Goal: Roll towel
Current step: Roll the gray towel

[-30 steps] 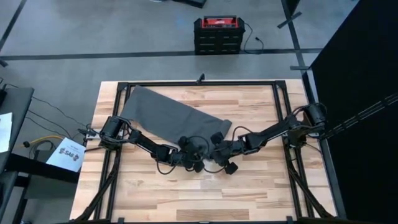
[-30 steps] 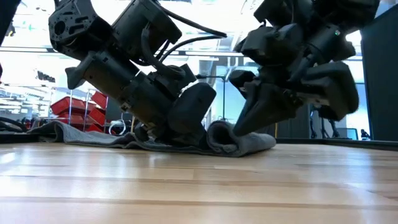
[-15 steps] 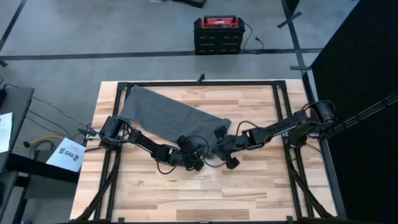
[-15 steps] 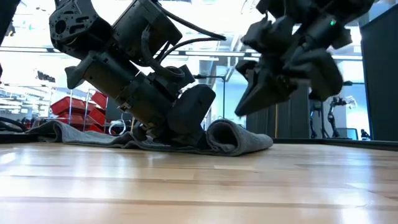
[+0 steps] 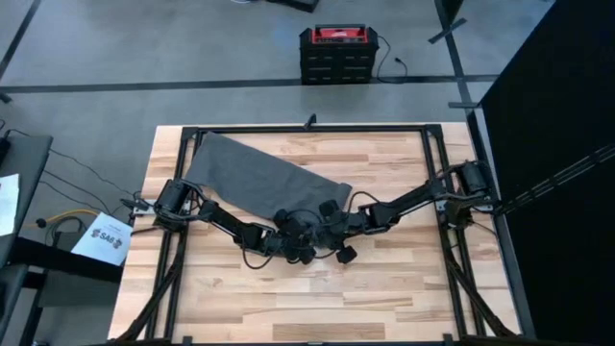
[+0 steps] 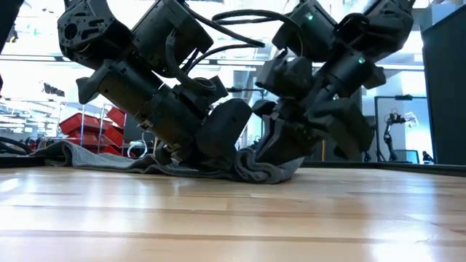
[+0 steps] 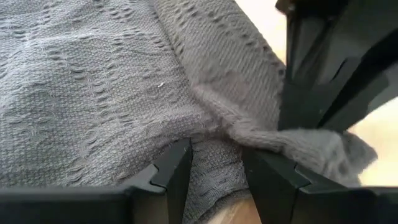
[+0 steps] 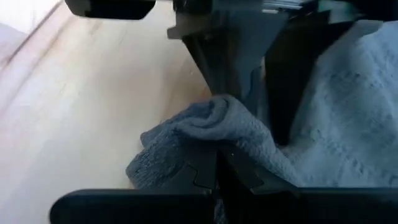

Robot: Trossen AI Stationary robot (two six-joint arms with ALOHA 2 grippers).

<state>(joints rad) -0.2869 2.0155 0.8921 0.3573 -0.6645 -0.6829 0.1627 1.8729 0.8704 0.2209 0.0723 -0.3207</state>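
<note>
The dark grey towel lies flat on the wooden table, running from the far left toward the centre; its near right end is bunched up. Both grippers meet at that end. My left gripper reaches down onto it from the left, with a ridge of cloth between its fingers. My right gripper comes in from the right and is shut on the bunched end. In the high view the left gripper and the right gripper stand close together. My left gripper has a raised ridge of cloth between its two fingers, close to the towel's near right end. The fingers slant down from the table's left. The cloth around them lies on the table. My right gripper pinches the bunched end of the towel between its two fingers, several layers gathered in a lump. It slants down from the table's right. The lump rests on the table, just beside the left gripper's fingers.
A black frame runs around the table's edges. Bare wood fills the near half of the table. A red and black box stands on the floor beyond the far edge. A paper sheet lies left of the table.
My right gripper rose off the towel's curled end and drew back toward the right, then came down again farther left, onto that end. The open loop of cloth that stood there half a second ago is now squashed into a low lump.
</note>
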